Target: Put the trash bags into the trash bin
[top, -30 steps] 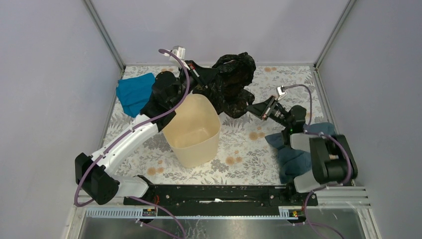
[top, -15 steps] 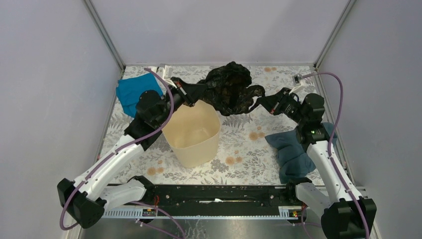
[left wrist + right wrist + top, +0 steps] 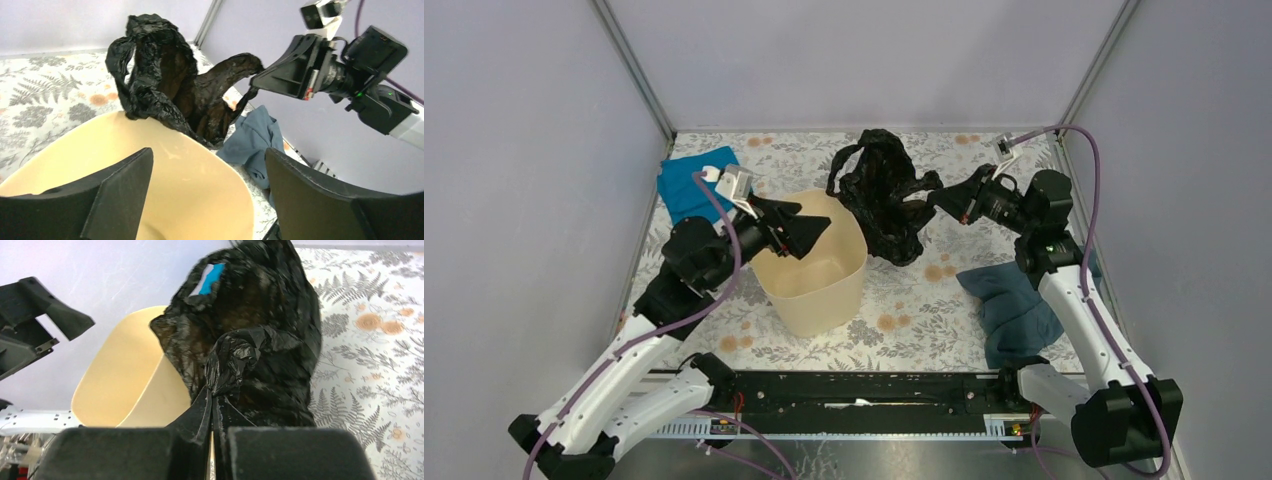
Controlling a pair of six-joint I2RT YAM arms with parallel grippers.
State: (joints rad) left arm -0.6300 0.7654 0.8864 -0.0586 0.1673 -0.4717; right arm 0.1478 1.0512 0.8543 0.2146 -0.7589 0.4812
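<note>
The black trash bag hangs crumpled just behind the far right rim of the beige trash bin, its lower end draped down the outside of that corner. My right gripper is shut on a twisted corner of the bag, seen close up at the fingertips. My left gripper stands open above the bin's left rim, nothing between its fingers. In the left wrist view the open gripper frames the bin's inside, with the bag beyond it.
A bright blue cloth lies at the back left. A dark blue-grey cloth lies at the right, under my right arm. Grey walls close in three sides. The black base rail runs along the front.
My left gripper has let go of the bag, opened and drawn back over the bin's left side. The bag now hangs from the right gripper alone and has sagged.
</note>
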